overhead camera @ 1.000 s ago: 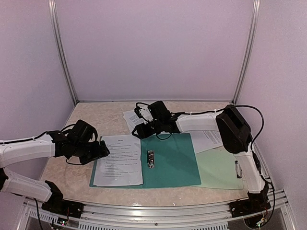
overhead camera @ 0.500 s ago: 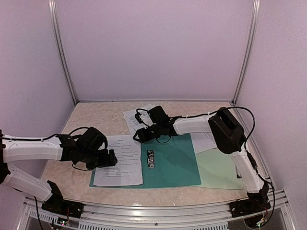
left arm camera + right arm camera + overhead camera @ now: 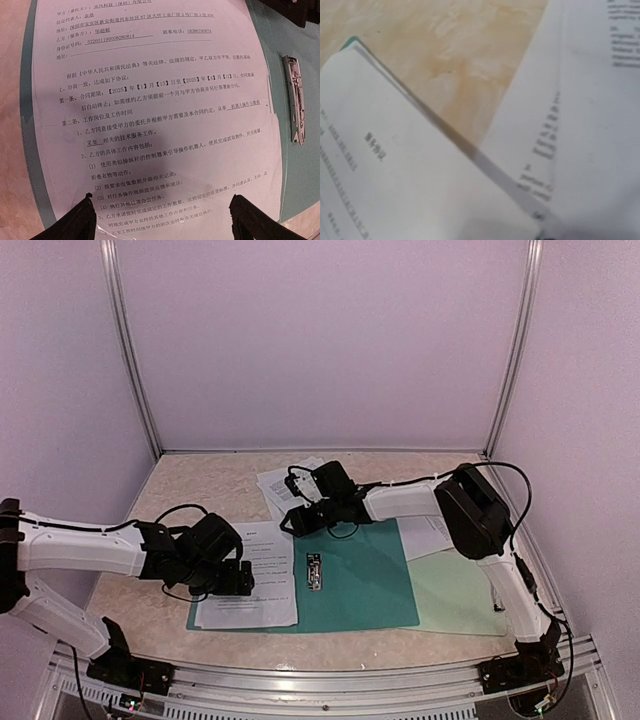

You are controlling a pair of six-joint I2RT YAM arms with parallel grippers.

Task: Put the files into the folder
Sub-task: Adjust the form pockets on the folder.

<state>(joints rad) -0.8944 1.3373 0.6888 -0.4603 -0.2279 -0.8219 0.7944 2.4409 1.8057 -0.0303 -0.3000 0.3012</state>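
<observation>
Left pincer (image 3: 243, 583) slid over the sheet (image 3: 270, 562) inside the open folder (image 3: 365, 580), fingers (image 3: 80, 224) apart; right pincer (image 3: 290, 522): cannot tell.

Plain walls tinted pale lilac close in a small booth: a back wall (image 3: 320, 340), a left wall (image 3: 50, 390) and a right wall (image 3: 590, 440). A slim metal left post (image 3: 128, 350) and right post (image 3: 513, 350) run up the rear corners. The table (image 3: 200, 480) has a beige, marble-patterned top, and a ribbed metal rail (image 3: 330, 680) lines its near edge. The light is soft and even, leaving only faint shadows.
</observation>
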